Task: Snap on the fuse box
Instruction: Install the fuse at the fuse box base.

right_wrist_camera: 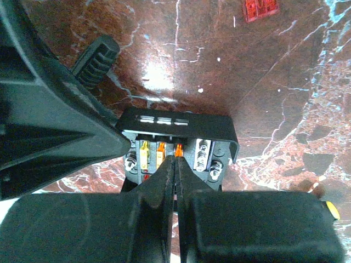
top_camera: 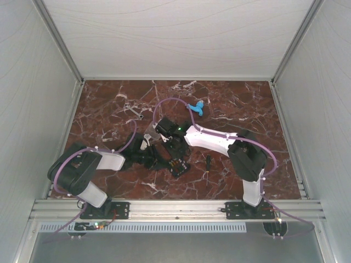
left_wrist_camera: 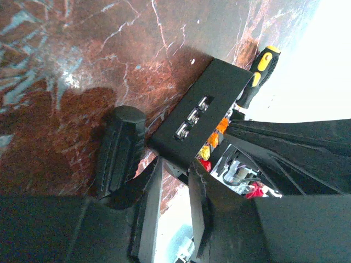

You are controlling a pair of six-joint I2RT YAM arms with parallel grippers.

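Reaching down onto the fuse box [top_camera: 178, 166] at mid-table, the right gripper [right_wrist_camera: 176, 159] is holding its jaws clenched over the fuses [right_wrist_camera: 160, 155]; the left gripper [left_wrist_camera: 162, 164], splayed, is bracketing the box's corner.

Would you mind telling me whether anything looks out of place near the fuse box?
A small red piece lies loose on the table, apart from the fuse box; it may be a stray fuse, though unclear.

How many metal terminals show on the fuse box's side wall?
3 metal terminals, in a row on the fuse box side wall facing the left wrist camera: upper, middle, lower. The other walls are hidden and may hold more.
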